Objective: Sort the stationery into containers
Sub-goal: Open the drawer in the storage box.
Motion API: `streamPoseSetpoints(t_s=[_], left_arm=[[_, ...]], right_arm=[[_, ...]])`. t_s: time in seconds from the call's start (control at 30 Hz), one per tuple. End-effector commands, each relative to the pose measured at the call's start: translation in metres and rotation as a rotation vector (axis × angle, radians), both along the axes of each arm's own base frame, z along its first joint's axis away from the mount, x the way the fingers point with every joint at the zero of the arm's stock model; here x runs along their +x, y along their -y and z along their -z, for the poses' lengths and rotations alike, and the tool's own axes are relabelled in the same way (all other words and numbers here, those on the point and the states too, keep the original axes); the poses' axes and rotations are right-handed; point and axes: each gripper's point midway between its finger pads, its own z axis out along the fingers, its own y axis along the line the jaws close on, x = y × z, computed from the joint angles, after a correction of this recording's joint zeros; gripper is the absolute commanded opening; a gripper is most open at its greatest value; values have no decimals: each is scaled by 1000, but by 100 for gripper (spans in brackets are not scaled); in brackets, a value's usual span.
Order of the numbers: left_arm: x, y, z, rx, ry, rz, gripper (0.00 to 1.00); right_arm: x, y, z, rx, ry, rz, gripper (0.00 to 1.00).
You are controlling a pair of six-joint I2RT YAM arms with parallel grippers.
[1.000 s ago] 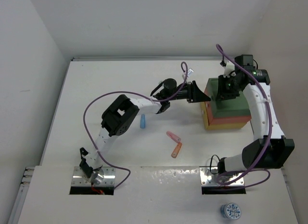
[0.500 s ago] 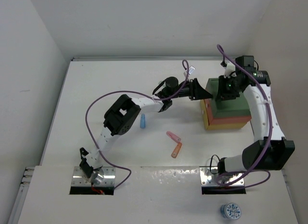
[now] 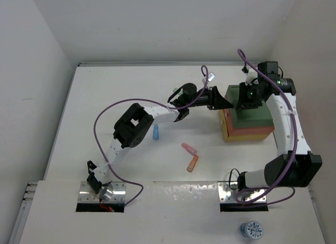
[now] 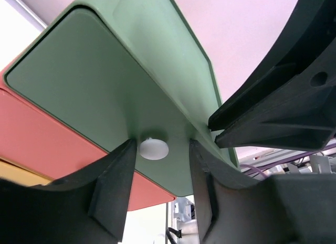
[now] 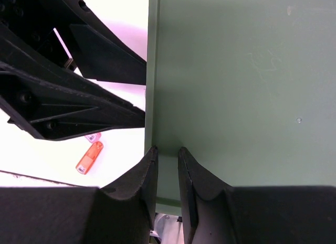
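Reaching across the table (image 3: 105,97), the left arm (image 3: 152,112) has the left gripper (image 3: 219,99) at the left edge of the tray stack. The stack stands at the table's right side: green tray (image 3: 257,115) on top, red tray (image 3: 251,130) under it, yellow tray (image 3: 244,137) at the bottom. The right gripper (image 3: 245,97) hangs over the green tray's far left corner, just beside the left gripper. Three markers lie on the open table, well apart from the stack. The blue marker (image 3: 156,131) is by the left arm; the pink marker (image 3: 189,148) and orange marker (image 3: 193,163) lie close together, nearer the bases. A round blue-and-white object (image 3: 252,230) sits on the near ledge (image 3: 173,223).

From the left wrist, the left fingers (image 4: 113,186) stand wide apart and hold nothing. The green tray's corner shows through the gap, with a small white disc (image 4: 154,148) on it. Whether the fingertips touch the tray cannot be told. The red tray shows below, with a sliver of yellow at the lower left. The right gripper juts in from the right, close to the green rim.

From the right wrist, the right fingers (image 5: 144,183) are nearly together, with a narrow green strip between them at the tray's left rim. Whether they pinch it cannot be told. The green tray's floor fills the right. The left gripper's spread fingers end just beside the rim, with the orange marker and a bit of pink below them.
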Motion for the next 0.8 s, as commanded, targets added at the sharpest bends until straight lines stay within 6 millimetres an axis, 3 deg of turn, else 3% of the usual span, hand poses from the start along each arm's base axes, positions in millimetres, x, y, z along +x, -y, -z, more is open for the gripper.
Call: streamPoseSetpoints(t_s=[0.0,0.17,0.5,0.77], left_arm=[[-18,16,-8,-23,51,38,48],[-18,16,-9,-19,57,39,41],[-17,2,-15,-9,91,45,9],[-10,-25,-3,44,84,15,5]], right_arm=[[-32,-4,22,22,-162,6,22],[-30,-4,22,23,-157,7,22],[-28,-2,26,20,-165,12,22],[-21,2,27,1,-158,17,23]])
